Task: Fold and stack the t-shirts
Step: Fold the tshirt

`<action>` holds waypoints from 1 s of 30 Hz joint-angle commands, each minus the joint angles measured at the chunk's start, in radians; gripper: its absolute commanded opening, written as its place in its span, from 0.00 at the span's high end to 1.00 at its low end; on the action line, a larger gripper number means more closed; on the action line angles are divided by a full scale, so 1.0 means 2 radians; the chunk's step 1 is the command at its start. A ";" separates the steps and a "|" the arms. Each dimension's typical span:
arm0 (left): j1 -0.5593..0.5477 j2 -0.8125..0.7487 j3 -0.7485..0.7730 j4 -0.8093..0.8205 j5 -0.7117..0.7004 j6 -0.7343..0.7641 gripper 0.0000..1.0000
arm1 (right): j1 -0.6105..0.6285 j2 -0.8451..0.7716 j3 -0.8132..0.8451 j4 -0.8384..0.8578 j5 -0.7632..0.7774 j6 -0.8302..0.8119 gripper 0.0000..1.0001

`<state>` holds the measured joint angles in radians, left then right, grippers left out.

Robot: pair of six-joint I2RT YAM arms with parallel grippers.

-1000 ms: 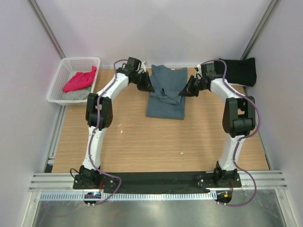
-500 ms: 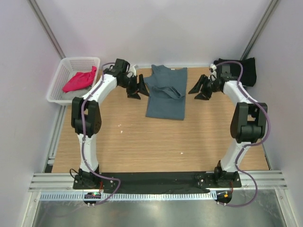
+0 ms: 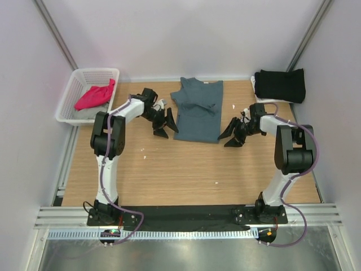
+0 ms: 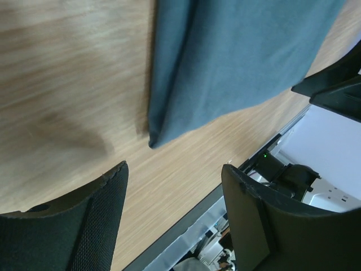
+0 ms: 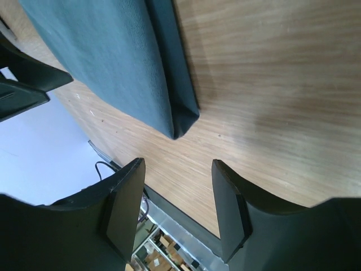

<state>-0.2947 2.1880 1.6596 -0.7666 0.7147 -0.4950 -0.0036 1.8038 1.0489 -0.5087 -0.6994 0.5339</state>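
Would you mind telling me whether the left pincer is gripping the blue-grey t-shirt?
No, the left pincer is open over the table, and the blue-grey t-shirt lies beyond it.

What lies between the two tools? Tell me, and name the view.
The blue-grey shirt lies between the left tool and the right tool, with a fingertip right at each side of it. The top view shows this.

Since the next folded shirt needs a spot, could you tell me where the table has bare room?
The table is barest in its near half, between the arms, in front of the blue-grey shirt. The back is crowded: basket left, black shirt right, left gripper and right gripper open beside the shirt.
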 commanded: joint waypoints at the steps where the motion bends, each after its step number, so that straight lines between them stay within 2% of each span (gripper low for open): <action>1: -0.001 0.015 0.017 0.018 0.025 -0.016 0.32 | 0.002 0.010 0.022 0.029 -0.012 0.011 0.44; 8: -0.009 0.033 0.012 0.026 0.026 -0.023 0.33 | 0.002 0.048 0.053 0.033 -0.006 0.007 0.44; 9: -0.010 0.035 0.012 0.025 0.027 -0.024 0.33 | 0.016 0.050 0.056 0.033 -0.006 0.008 0.43; 19: -0.026 0.053 0.018 0.035 0.025 -0.033 0.35 | 0.031 0.058 0.049 0.032 -0.008 0.010 0.43; 24: -0.027 0.057 0.017 0.037 0.024 -0.034 0.44 | 0.032 0.068 0.053 0.038 -0.005 0.011 0.43; 30: -0.027 0.069 0.021 0.040 0.016 -0.041 0.50 | 0.032 0.078 0.058 0.047 0.005 0.015 0.45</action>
<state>-0.3447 2.2856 1.6791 -0.7128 0.7708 -0.5724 0.0570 1.9430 1.1374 -0.4469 -0.7078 0.5541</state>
